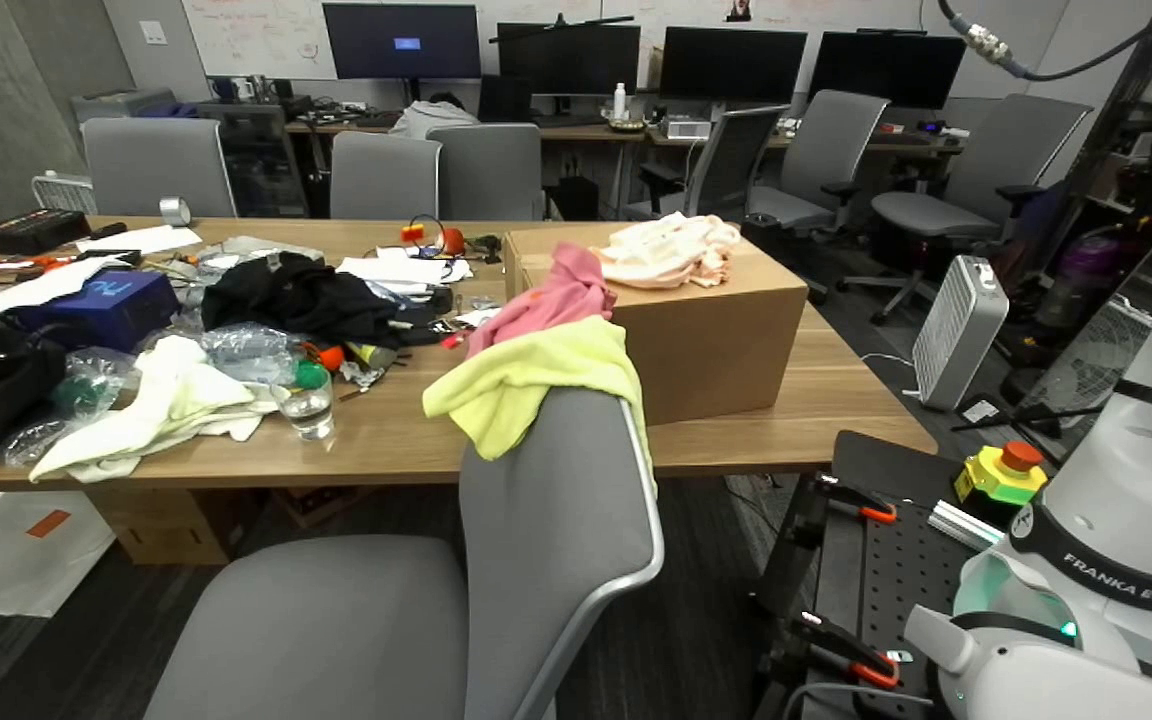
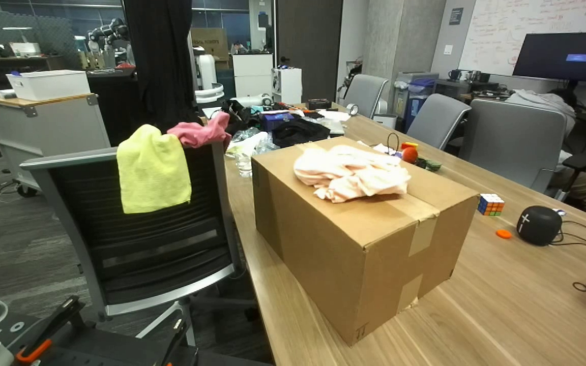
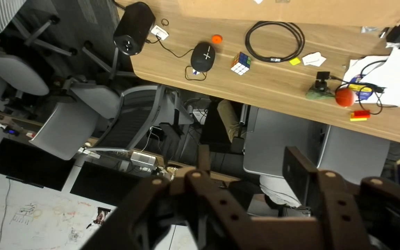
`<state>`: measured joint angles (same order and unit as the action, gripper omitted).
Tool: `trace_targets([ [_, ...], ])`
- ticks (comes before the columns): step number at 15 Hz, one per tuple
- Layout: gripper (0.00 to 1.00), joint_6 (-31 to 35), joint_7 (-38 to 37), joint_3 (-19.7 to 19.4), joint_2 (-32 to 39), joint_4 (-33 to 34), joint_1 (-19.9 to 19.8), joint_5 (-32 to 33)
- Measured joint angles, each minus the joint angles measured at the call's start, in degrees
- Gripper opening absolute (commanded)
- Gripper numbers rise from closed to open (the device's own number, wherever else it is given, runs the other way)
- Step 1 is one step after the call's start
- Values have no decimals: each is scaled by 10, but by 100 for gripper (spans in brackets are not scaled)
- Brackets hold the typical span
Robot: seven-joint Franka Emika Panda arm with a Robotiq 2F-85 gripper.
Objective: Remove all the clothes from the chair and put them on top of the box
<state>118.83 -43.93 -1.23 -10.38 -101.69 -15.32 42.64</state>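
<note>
Jaws spread, nothing held, and that yellow cloth [image 2: 153,173] looks light, soft, floppy: best pinched up top, where it crests the chair back [image 2: 163,241]!

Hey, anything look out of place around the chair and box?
Yes: the yellow cloth and pink cloth hang unevenly over the chair's backrest, though they belong on the box with the peach cloth.

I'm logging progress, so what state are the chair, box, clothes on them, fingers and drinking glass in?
Chair: upright, two cloths over its back
Yellow cloth: draped
Pink cloth: bunched at the chair's top corner
Box: closed, taped
Peach cloth: crumpled on the box
Fingers: apart, holding nothing
Glass: upright, partly filled
</note>
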Motion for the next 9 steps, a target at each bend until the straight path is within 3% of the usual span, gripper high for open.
trace_targets([
  [2,100,-8,6,0,-1,-4,10,0],
  [5,100,-23,46,2,-11,-27,42,-12],
  [9,100,-63,124,17,-43,-75,92,-81],
])
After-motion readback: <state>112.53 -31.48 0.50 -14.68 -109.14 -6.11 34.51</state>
